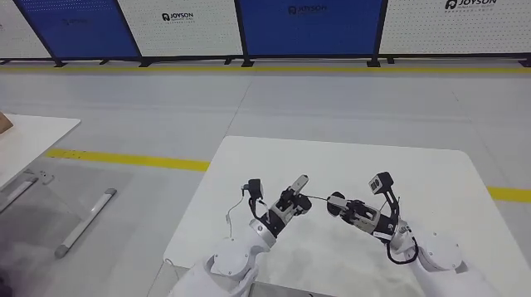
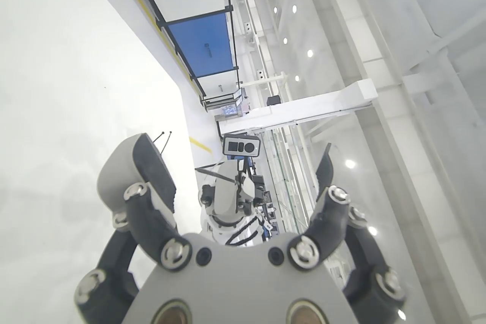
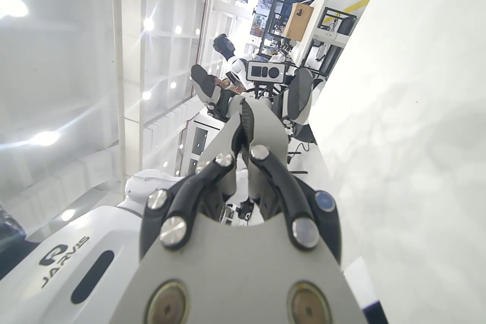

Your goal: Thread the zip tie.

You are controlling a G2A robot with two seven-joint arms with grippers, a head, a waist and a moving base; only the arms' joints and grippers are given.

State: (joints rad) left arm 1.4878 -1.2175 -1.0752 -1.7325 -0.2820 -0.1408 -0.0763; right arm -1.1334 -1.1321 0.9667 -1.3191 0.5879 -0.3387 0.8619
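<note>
The zip tie [image 1: 319,200] is showing as a thin dark strand over the desk [image 1: 348,160], toward its near edge, between both hands. The left hand [image 2: 237,147] is gaping wide. The right hand [image 3: 243,109] is pressing together, whether on the tie I cannot tell. Threading seems not yet begun: the tip is still needing to be lined up with the head

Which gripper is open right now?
The left gripper: its fingers stand wide apart, while the right gripper has its fingers pressed together.

Smooth matt white table [image 1: 415,181]; ribbed black rubbery pads [image 2: 155,169], shiny metal screws [image 2: 175,253].
</note>
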